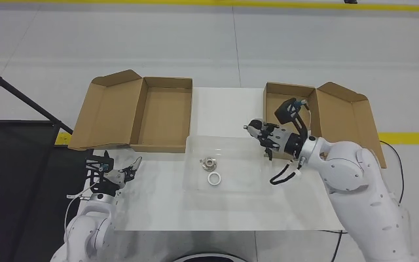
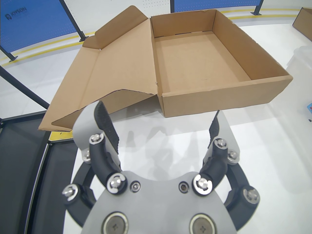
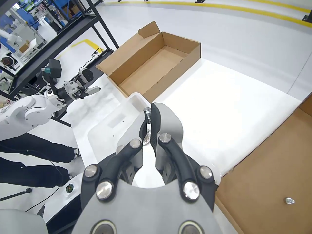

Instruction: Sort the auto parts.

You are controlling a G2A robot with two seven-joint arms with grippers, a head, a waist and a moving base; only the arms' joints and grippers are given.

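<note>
— Right hand (image 1: 258, 131), seen from above, is hovering at the clear plastic tray's (image 1: 242, 173) corner, just beside the right brown cardboard box (image 1: 291, 88).
— Carrying, I'd judge; next it's needing a swing over that box, then a release. Left wrist?
— Left hand (image 2: 158, 113) is hanging fingers apart over the white bench (image 2: 256, 147), facing the left brown cardboard box (image 2: 219, 93).
— Right wrist?
— Fingertips are clamping a small silver bolt (image 3: 147, 114), wrist tilting downward.
</note>
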